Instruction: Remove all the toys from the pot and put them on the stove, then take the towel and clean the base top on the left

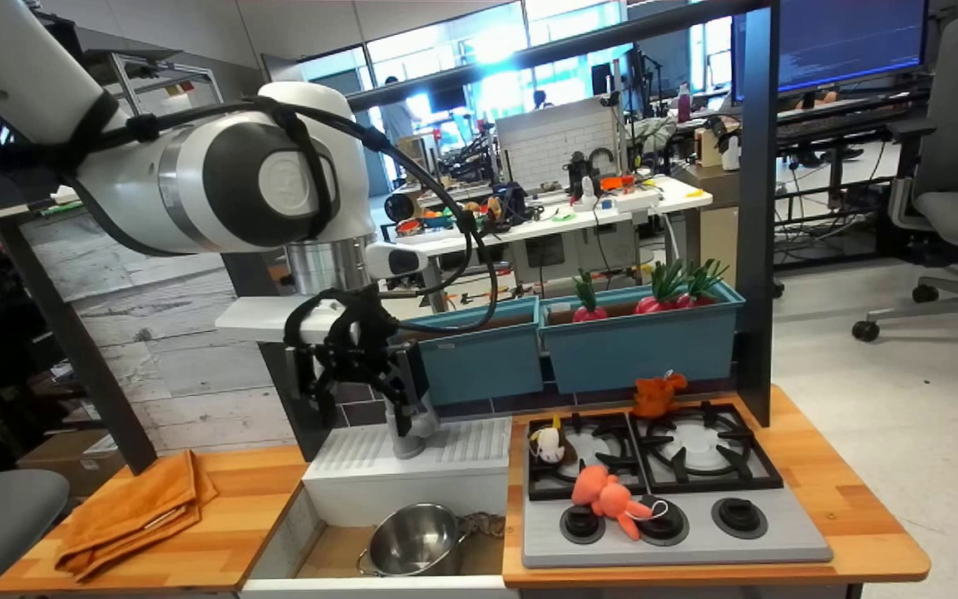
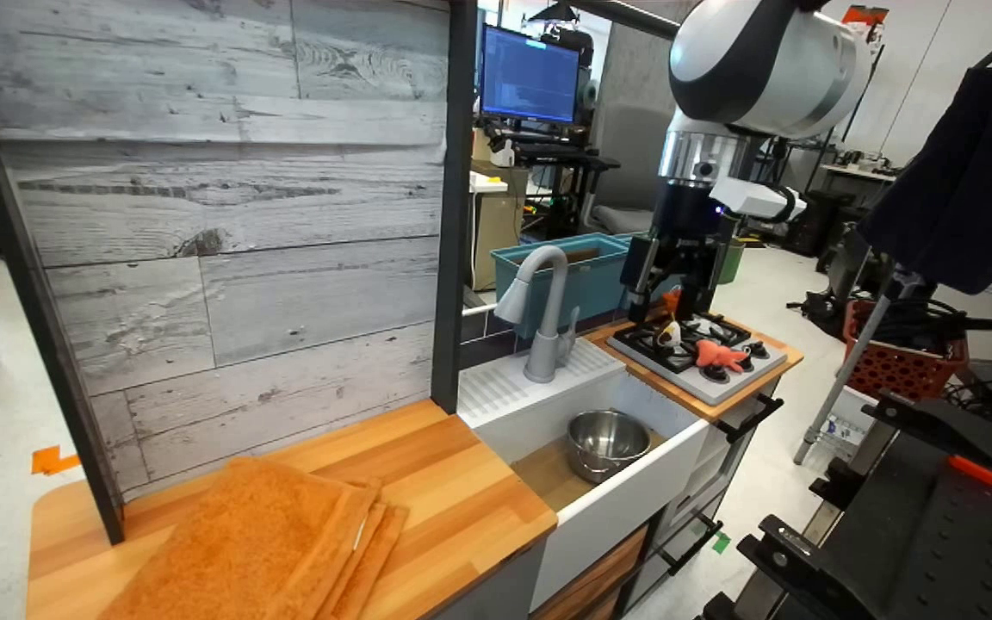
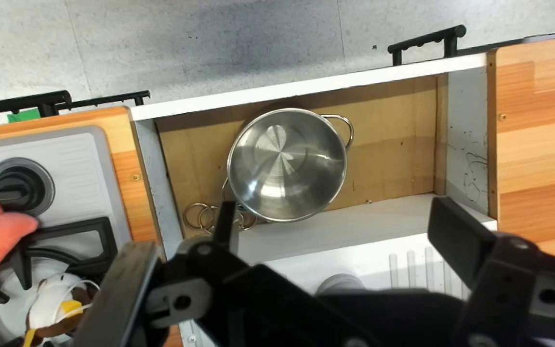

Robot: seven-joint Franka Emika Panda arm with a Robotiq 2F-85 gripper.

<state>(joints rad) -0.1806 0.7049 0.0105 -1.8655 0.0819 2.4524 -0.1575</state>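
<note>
Inside the sink stands the silver pot (image 3: 287,164), its interior bare in the wrist view. All three toys rest on the stove (image 1: 758,545): a whitish one (image 1: 551,445) on the left burner, a red-pink one (image 1: 612,497) across the grate edge and knobs, an orange one (image 1: 655,397) at the back edge. The orange towel (image 1: 142,507) lies folded on the base top (image 1: 259,487), left of the sink; the towel (image 2: 246,534) also shows in an exterior view. My gripper (image 3: 336,207) is open above the sink's back ledge, nothing between its fingers.
A grey faucet (image 2: 548,319) rises from the sink ledge, beneath the gripper. Metal rings (image 3: 200,217) lie beside the pot. Behind are teal planters (image 1: 645,345). A plank wall (image 2: 246,258) and dark posts (image 2: 455,215) border the base top.
</note>
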